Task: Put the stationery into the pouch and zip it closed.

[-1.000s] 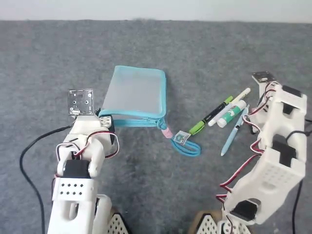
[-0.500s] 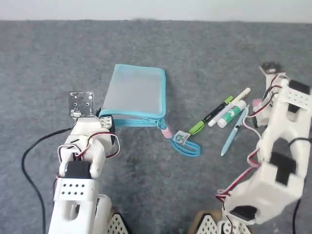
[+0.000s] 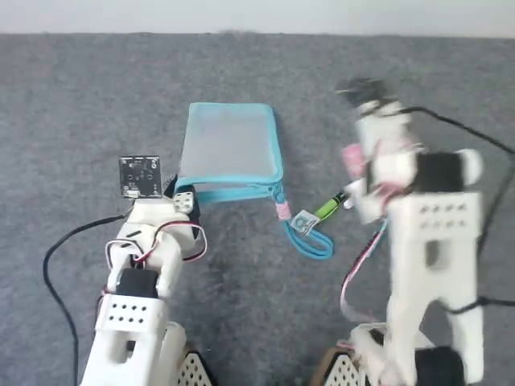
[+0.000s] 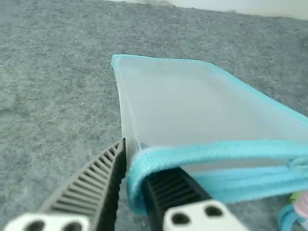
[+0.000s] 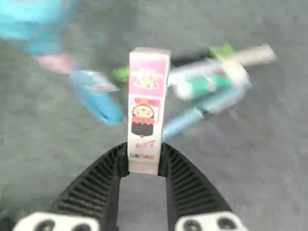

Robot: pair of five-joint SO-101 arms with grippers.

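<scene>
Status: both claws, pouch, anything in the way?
Left claw shut on pouch rim. Right claw shut on pink box, near pens. Strap loop lies between pouch and pens.

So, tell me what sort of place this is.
Probably a robot test bench: a grey carpet-like mat is the work surface, the left arm and right arm stand at its near edge, and a pouch and highlighter are set out on it.

A grey desk (image 3: 72, 88) with a coarse, felt-like cover spreads from the near edge of the high view to the far one. Along its far edge runs a pale wall (image 3: 257, 16), seen as a narrow, plain strip. The cover looks even in tone and unmarked.
</scene>
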